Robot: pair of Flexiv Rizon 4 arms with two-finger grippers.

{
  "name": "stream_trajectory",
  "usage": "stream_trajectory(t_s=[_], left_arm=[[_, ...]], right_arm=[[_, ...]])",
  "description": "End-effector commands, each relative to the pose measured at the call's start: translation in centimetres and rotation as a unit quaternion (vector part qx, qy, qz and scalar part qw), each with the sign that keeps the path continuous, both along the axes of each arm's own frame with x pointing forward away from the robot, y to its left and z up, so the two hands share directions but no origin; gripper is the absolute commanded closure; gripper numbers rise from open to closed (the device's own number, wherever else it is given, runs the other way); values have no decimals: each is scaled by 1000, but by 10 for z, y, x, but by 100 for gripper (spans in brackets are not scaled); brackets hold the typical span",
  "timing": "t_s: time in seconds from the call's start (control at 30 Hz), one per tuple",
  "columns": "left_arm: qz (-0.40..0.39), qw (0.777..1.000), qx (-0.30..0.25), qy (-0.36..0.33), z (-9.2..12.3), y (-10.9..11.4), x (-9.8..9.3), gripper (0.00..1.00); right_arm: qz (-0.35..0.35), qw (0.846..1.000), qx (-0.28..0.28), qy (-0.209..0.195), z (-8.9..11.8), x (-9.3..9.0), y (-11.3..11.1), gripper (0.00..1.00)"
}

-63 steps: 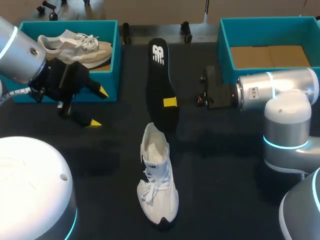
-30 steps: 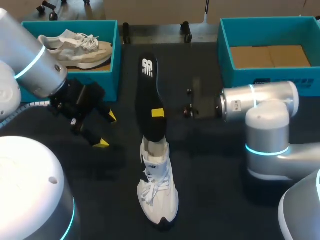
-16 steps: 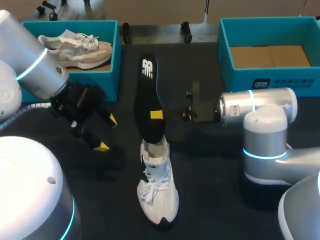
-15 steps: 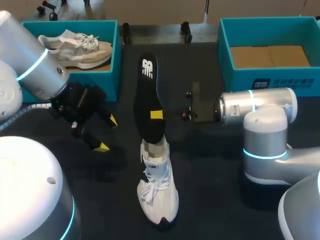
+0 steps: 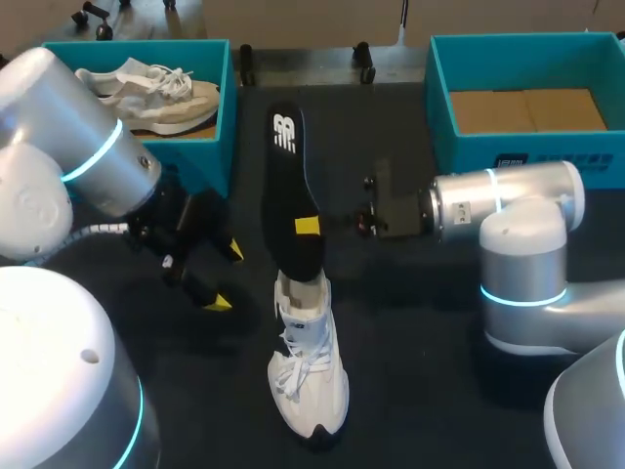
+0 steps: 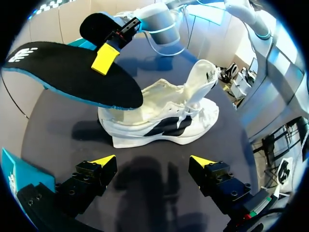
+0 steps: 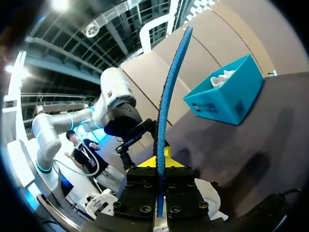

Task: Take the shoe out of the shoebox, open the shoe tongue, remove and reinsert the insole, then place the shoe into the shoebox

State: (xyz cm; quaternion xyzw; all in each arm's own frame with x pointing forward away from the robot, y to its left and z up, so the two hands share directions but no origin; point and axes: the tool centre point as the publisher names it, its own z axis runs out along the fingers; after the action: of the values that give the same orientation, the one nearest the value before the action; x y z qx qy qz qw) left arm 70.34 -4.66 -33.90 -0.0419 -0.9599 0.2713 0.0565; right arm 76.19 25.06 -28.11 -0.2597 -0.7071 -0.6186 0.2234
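Right tool (image 5: 307,226) clamps the thin black insole (image 5: 286,176) over the white shoe (image 5: 309,362) heel; left tool (image 5: 226,277), fingers spread, above the dark table (image 5: 420,342) nearby.

A robotics lab: my left arm (image 5: 78,166) and right arm (image 5: 518,210) flank a black worktop (image 5: 420,371) bearing a teal shoebox (image 5: 221,107) with a spare shoe (image 5: 146,93) and a second shoebox (image 5: 459,151).
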Motion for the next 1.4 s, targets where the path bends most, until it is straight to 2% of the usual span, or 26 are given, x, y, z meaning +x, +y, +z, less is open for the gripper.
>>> stream_trajectory(t_s=[0.03, 0.4, 0.5, 0.67, 1.07, 1.4], left_arm=[[5, 1000, 11, -11, -8, -7, -7, 0], [5, 1000, 11, -11, -8, -7, -7, 0], [-3, 1000, 11, -13, -12, -13, -8, 0], [-9, 1000, 10, -15, -16, -17, -9, 0], [-2, 1000, 13, -18, -21, -18, -8, 0], [-2, 1000, 13, -18, -21, -18, -8, 0]], right_arm=[[4, 1000, -6, -3, 1, -2, -1, 100], [4, 1000, -6, -3, 1, -2, -1, 100], [-5, 1000, -7, 5, -5, 3, 4, 100], [-4, 1000, 13, -13, -8, 0, 0, 100], [-15, 999, 20, -47, -9, -8, 2, 100], [-15, 999, 20, -47, -9, -8, 2, 100]])
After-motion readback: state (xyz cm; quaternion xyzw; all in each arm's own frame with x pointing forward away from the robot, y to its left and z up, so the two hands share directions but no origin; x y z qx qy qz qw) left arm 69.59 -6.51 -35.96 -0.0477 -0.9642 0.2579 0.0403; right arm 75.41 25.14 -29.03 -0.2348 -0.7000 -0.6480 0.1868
